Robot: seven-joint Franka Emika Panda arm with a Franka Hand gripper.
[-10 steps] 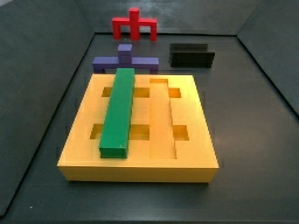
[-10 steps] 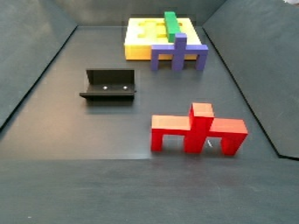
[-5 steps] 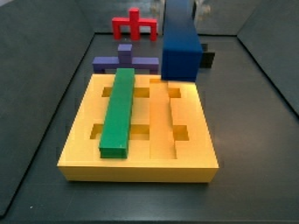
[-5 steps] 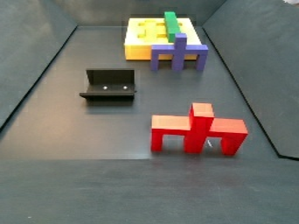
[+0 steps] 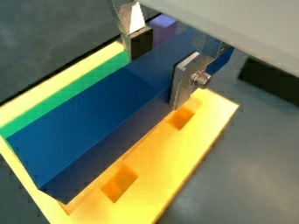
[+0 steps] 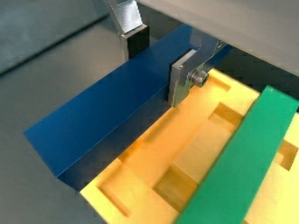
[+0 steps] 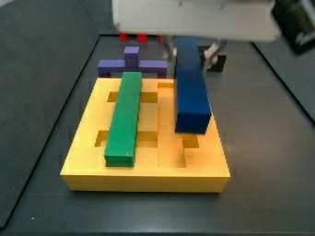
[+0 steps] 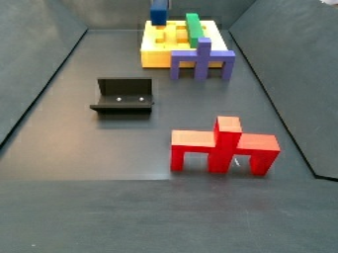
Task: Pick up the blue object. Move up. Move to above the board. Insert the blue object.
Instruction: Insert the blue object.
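My gripper (image 7: 194,53) is shut on the blue object (image 7: 191,88), a long dark-blue bar, and holds it lengthwise just over the right-hand groove of the yellow board (image 7: 147,171). In both wrist views the silver fingers (image 5: 187,74) (image 6: 184,75) clamp the bar (image 5: 100,122) (image 6: 111,109) across its width, with the board (image 5: 176,153) (image 6: 163,162) right beneath. A side view shows only the bar's end (image 8: 158,13) above the board (image 8: 161,51). I cannot tell whether the bar touches the board.
A green bar (image 7: 124,115) (image 6: 251,162) (image 5: 47,109) (image 8: 196,30) lies in the board's other groove. A purple-blue cross piece (image 7: 129,64) (image 8: 205,61) stands behind the board. A red piece (image 8: 222,146) and the dark fixture (image 8: 123,96) stand farther off on the floor.
The gripper with the blue bar has come down into view: absent a second ago, high over the board's back edge half a second ago, now low along the right groove.
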